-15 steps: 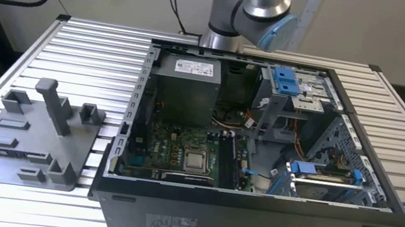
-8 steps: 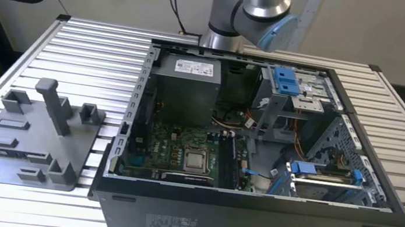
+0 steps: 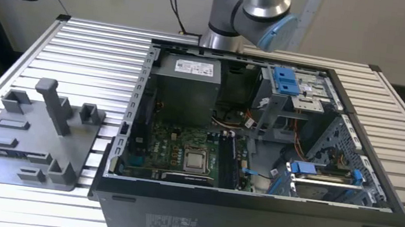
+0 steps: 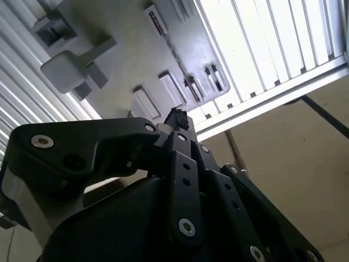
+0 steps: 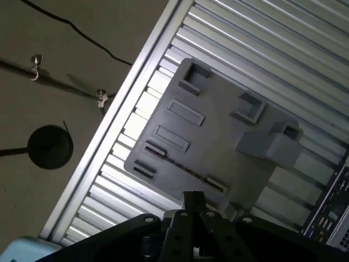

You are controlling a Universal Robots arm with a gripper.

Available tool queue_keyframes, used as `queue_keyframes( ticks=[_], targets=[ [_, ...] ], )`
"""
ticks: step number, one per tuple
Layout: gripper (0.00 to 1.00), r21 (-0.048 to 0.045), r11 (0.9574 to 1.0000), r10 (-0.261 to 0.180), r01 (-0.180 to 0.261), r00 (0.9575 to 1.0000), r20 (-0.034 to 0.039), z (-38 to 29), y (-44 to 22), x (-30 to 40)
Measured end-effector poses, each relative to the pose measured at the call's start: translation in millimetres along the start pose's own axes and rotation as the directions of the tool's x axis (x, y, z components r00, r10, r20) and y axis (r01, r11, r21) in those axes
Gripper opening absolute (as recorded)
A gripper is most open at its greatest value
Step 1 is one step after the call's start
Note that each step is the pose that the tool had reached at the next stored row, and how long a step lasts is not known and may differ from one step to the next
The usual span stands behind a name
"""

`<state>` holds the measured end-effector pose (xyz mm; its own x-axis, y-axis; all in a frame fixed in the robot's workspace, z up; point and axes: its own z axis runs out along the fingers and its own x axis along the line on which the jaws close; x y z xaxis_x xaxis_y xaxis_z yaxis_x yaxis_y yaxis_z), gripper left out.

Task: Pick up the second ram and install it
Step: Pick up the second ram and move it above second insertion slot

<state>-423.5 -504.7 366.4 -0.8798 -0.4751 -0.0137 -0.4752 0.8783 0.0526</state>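
Dark narrow strips are seen standing on the motherboard, centre of the exterior view; whether one is the second ram cannot be told. The gripper, closed, is held above the grey tray, well apart from the open case.

no legible text, case label unreadable
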Motion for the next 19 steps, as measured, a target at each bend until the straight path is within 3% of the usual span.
queue_keyframes(
  ticks=[5, 10, 15, 19],
  targets=[
    [0.11, -0.0006, 0.9989, -0.047, 0.047, 0.9989, -0.0024, 0.0, 0.1, 0.0],
    [0.11, -0.0017, 0.9942, -0.108, 0.108, 0.9942, -0.0056, 0.0, 0.0, 0.0],
    [0.11, -0.0028, 0.9855, -0.170, 0.170, 0.9855, -0.0088, 0.1, 0.1, 0.0],
    [0.11, -0.0037, 0.9754, -0.221, 0.221, 0.9753, -0.0118, 0.0, 0.1, -0.1]
  ],
)
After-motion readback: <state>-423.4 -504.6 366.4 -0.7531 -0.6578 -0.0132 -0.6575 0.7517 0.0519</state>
